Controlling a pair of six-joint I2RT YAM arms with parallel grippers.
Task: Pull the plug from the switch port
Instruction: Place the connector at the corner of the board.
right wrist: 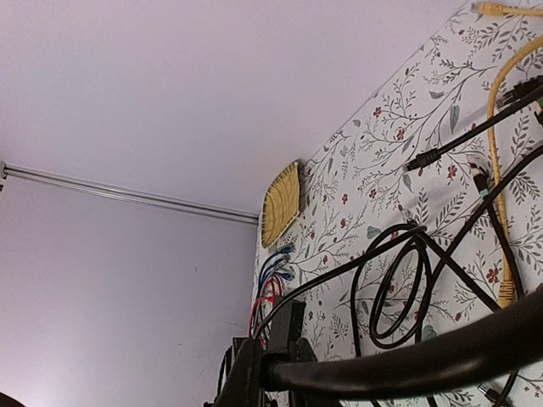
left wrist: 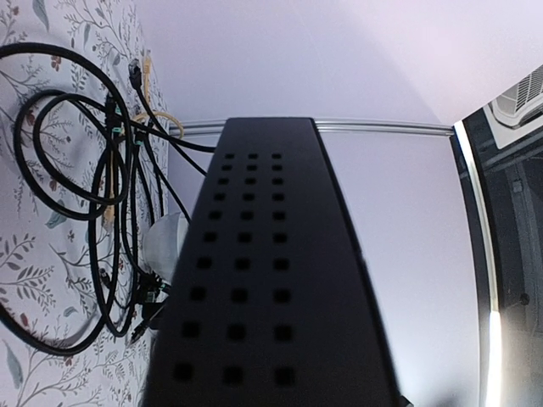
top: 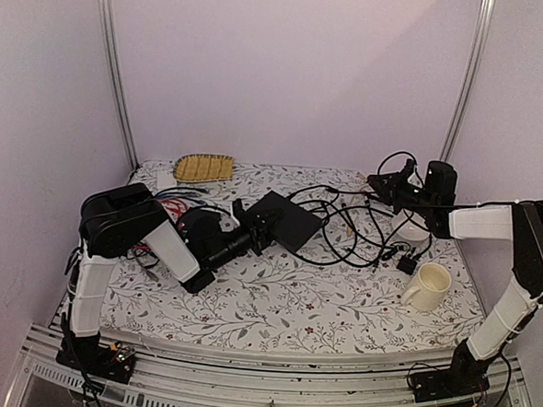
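The switch [top: 289, 221] is a flat matte-black box, tilted up off the flowered cloth. My left gripper [top: 259, 230] is shut on its near-left edge. Its face with rows of square holes [left wrist: 271, 280] fills the left wrist view and hides my fingers. My right gripper [top: 386, 186] is raised at the back right, far from the switch, and is shut on a black cable [right wrist: 424, 360]. In the right wrist view the switch [right wrist: 287, 318] stands small and distant, with a thin black cable leading to it. I cannot make out the plug or the ports.
A tangle of black cables [top: 353, 227] lies between the switch and the right arm. A cream mug [top: 428, 287] stands front right, with a white round object [top: 410, 229] behind it. A yellow woven tray [top: 204, 167] is at back left, beside red and blue cables [top: 175, 195].
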